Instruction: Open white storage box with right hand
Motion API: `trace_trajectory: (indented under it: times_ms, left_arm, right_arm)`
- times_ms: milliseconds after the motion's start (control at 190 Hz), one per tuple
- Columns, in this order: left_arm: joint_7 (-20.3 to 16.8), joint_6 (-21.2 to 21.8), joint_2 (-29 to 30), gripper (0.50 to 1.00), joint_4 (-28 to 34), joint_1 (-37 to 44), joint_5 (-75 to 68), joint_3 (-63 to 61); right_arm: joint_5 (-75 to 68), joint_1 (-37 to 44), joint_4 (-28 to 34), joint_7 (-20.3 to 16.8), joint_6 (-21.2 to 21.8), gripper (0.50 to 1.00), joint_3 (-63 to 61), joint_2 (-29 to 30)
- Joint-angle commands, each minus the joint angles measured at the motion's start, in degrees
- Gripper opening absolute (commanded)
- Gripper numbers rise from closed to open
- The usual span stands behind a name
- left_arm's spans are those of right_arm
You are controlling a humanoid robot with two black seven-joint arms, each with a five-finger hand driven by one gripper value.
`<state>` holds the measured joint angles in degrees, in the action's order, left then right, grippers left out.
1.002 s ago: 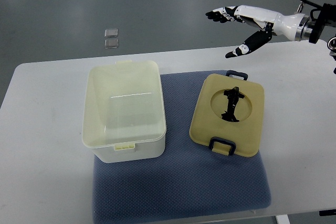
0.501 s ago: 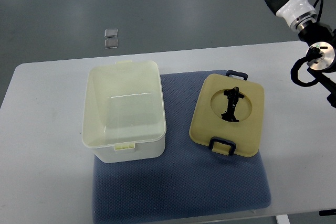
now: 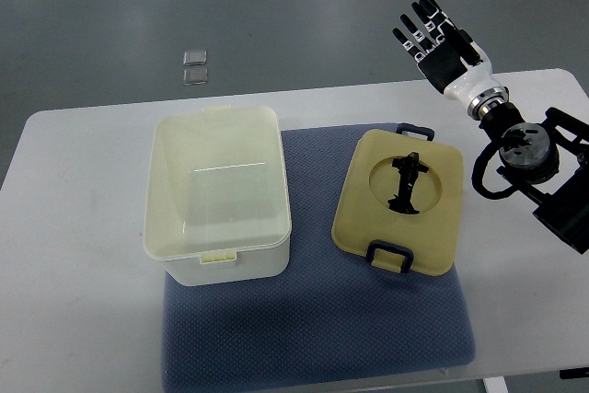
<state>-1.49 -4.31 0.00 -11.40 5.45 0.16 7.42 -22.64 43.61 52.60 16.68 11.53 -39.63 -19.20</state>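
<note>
I see the right robot hand (image 3: 433, 39) at the far right, above the far edge of the counter (image 3: 83, 301). Its fingers (image 3: 416, 27) are stretched out and a little spread, pointing away to the far left, and it holds nothing. The arm comes in from the right edge.

The box (image 3: 217, 192) stands on the left part of a blue mat (image 3: 317, 329), and it is open: I look straight into its bare inside. Its lid (image 3: 398, 202) lies flat on the mat just to the right of the box, not touching it, with black latches at its near and far edge and a black handle in the round hollow in the middle. On the floor beyond the counter lie two small clear squares (image 3: 194, 67).
</note>
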Motion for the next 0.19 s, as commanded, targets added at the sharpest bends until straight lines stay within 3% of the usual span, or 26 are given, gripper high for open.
trace_trajectory:
  times_ms: [0, 184]
  left_arm:
    - [0.0, 0.0, 0.0, 1.0, -0.03, 0.0, -0.08, -0.04]
    - [0.0, 0.0, 0.0, 1.0, -0.03, 0.0, -0.08, 0.05]
  right_arm:
    - [0.05, -0.37, -0.05, 0.11, 0.86, 0.928, -0.1, 0.04]
    - [0.05, -0.37, -0.22, 1.33, 1.56, 0.928, -0.1, 0.22]
